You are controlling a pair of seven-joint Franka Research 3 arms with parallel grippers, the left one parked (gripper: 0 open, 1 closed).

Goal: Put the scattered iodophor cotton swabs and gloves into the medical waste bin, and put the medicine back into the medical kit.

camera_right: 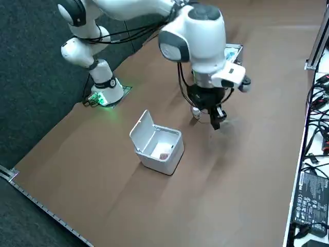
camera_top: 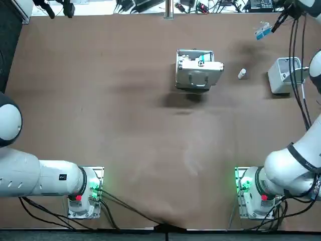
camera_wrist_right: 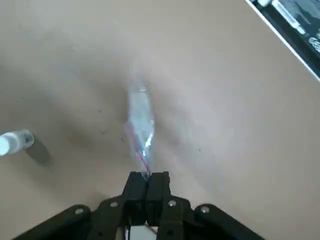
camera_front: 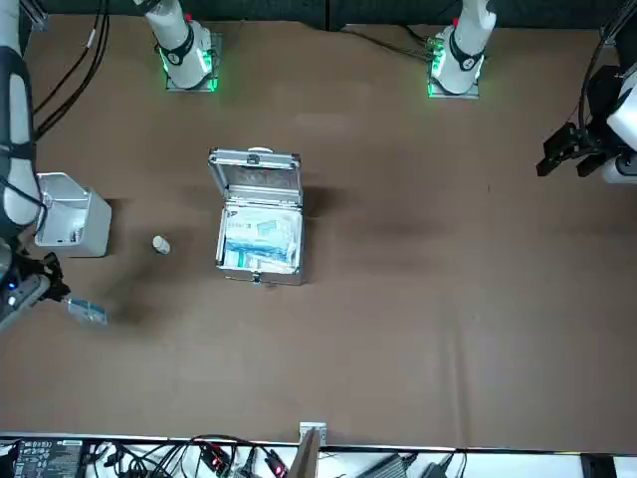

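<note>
My right gripper [camera_wrist_right: 149,181] is shut on one end of a clear plastic packet [camera_wrist_right: 140,120] with blue and red marks, holding it above the table. In the top view the packet [camera_top: 263,31] hangs at the far right, beyond the white waste bin [camera_top: 284,75], whose lid stands open. A small white medicine bottle [camera_top: 242,74] lies on the table between the bin and the open metal medical kit [camera_top: 198,69]. The front view shows the gripper [camera_front: 58,296], the packet [camera_front: 88,311], the bottle [camera_front: 160,244], the bin [camera_front: 70,214] and the kit [camera_front: 259,224].
The bin [camera_right: 157,141] holds something white and red inside. Beyond the table's far edge, near the held packet, lie cables and electronics [camera_top: 150,5]. The arm's cables [camera_top: 301,90] hang over the bin area.
</note>
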